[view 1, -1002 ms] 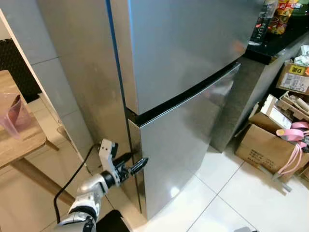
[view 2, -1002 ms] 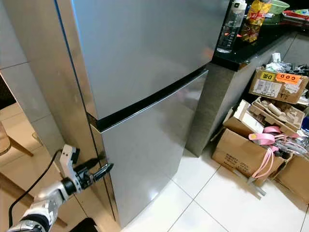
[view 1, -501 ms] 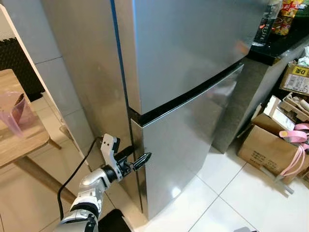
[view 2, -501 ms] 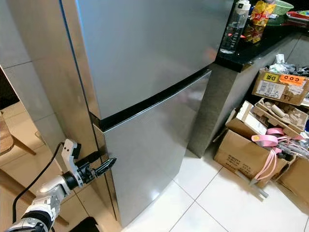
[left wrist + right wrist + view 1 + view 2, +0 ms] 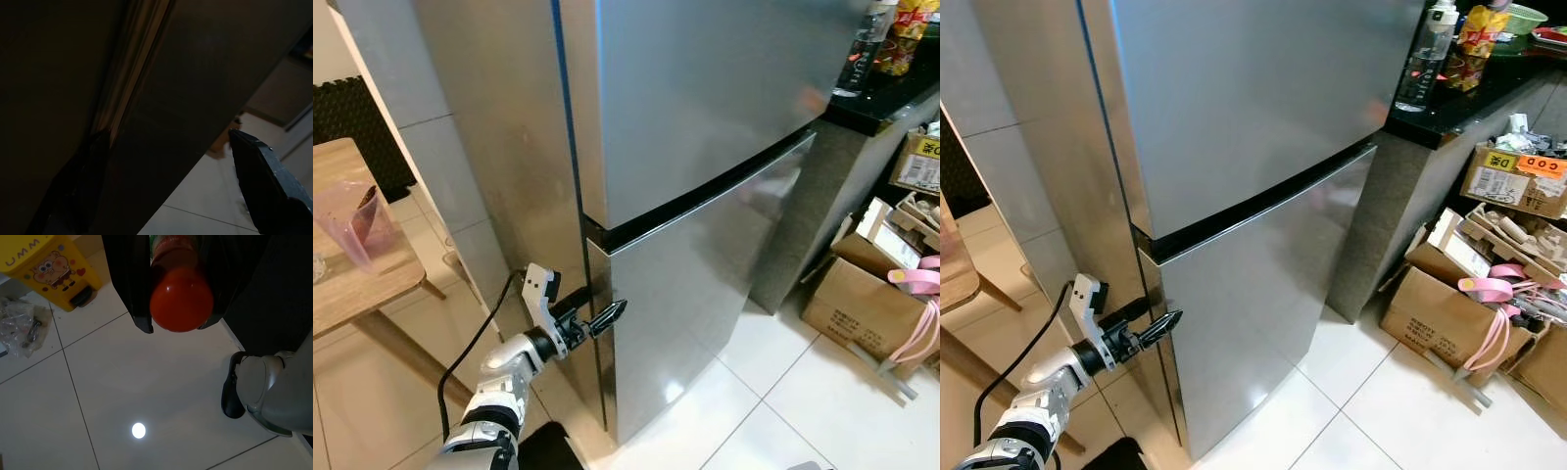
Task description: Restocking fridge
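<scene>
White floor tiles [image 5: 822, 392]; left gripper [image 5: 599, 315], fingers wide, straddles the tall silver fridge [image 5: 705, 147] door edge; right gripper [image 5: 173, 325] holds a red-capped bottle [image 5: 181, 298]

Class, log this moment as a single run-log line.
left claw: open, at lower fridge door edge | right claw: holding bottle | fridge: closed

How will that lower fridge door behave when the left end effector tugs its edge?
The lower fridge door is probably stiff and heavy. Its smooth steel face shows no handle, so the left end effector, straddling the door's edge, may slip. The bottle in the right end effector looks round, apt to roll.
</scene>
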### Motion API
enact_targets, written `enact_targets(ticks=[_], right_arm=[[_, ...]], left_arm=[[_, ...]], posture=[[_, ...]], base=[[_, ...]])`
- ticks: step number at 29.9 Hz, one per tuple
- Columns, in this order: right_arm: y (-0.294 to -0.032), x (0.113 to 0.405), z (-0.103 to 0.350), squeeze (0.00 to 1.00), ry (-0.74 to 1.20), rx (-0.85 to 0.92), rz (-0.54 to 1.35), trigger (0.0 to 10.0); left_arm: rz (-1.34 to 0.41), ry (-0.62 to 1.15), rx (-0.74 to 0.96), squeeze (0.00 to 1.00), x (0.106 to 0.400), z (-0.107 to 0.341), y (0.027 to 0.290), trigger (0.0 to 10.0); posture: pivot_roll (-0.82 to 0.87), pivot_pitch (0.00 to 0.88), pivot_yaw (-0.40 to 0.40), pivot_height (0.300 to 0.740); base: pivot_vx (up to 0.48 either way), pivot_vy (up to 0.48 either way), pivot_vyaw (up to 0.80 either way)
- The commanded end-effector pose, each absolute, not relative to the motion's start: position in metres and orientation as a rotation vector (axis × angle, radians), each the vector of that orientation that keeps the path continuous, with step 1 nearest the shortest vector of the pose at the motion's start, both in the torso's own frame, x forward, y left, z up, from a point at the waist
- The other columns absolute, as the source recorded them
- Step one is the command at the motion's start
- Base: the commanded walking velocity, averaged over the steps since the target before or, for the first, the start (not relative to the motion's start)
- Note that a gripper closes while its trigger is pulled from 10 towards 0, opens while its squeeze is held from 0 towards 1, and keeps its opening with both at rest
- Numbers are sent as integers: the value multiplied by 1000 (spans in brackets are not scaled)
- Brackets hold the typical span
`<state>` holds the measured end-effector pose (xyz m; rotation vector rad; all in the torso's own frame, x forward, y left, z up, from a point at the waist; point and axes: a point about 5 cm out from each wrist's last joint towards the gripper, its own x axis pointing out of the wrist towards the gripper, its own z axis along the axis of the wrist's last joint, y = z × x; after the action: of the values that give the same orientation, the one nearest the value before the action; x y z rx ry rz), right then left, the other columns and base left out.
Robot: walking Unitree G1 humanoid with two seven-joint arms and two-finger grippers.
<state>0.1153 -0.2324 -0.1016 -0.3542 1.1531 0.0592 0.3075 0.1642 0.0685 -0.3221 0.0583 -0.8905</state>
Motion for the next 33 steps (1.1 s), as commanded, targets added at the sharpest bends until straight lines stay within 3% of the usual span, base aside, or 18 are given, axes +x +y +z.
enact_targets(ticks=[1,7,28,33], right_arm=[[-232,114,-102,0,1156,-349,47,10000],[-232,113,-102,0,1157,-347,47,10000],[-232,113,-103,0,1158,-345,43,10000],[-231,112,-103,0,1162,-347,41,10000]], left_arm=[[-1165,57,-325,0,298,71,130,10000],[-1281,95,-343,0,287,65,118,10000],[-1434,133,-387,0,267,64,93,10000],[-1443,263,-402,0,252,42,94,10000]], posture=[[-68,0,-17,740],[-67,0,-16,740],[-66,0,-14,740],[-67,0,-12,740]], base=[[0,0,0],[0,0,0],[0,0,0],[0,0,0]])
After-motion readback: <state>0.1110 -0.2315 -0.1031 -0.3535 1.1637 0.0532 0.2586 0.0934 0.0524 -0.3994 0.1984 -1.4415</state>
